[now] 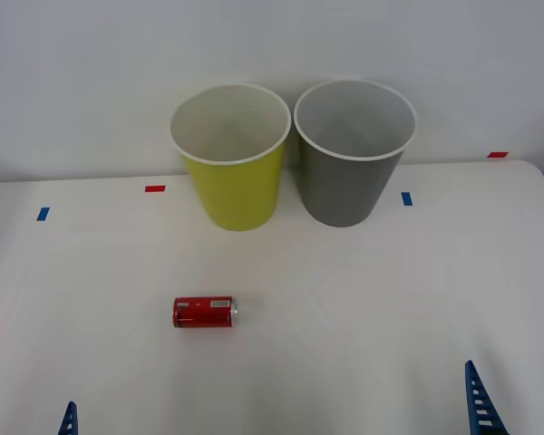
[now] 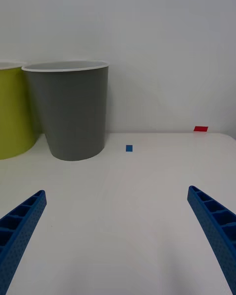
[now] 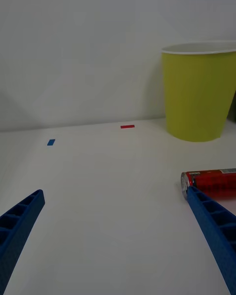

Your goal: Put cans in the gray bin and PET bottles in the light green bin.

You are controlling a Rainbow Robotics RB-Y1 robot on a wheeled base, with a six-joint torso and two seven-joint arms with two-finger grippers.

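Grippers sit nearest, at the near edge of the white table (image 1: 417, 299). Left gripper (image 3: 115, 236) hangs well above the near left part of the table, its two blue ribbed fingers (image 3: 22, 221) spread wide with nothing between them. Right gripper (image 2: 118, 236) hangs over the near right part, fingers likewise spread and holding nothing; both finger tips poke into the front view at lower right.

Red can (image 1: 203, 312) lies on its side on the table, left of centre, silver ends facing left and right, a white label patch on its side. In the left wrist view its silver end sits just behind one left finger; contact cannot be judged. It is well apart from both bins.

Farther back, light green bin (image 1: 233, 186) and gray bin (image 1: 349, 181) stand upright side by side near the table's far edge, green on the left, gray on the right, white rims almost touching. Both pale insides look empty as far as can be seen.

Small tape marks lie flat on the table: blue mark (image 1: 43, 214) at far left, red mark (image 1: 154, 188) left of the green bin, blue mark (image 1: 406, 198) right of the gray bin, red mark (image 1: 497, 155) at the far right edge. Plain pale wall (image 1: 91, 72) stands behind.
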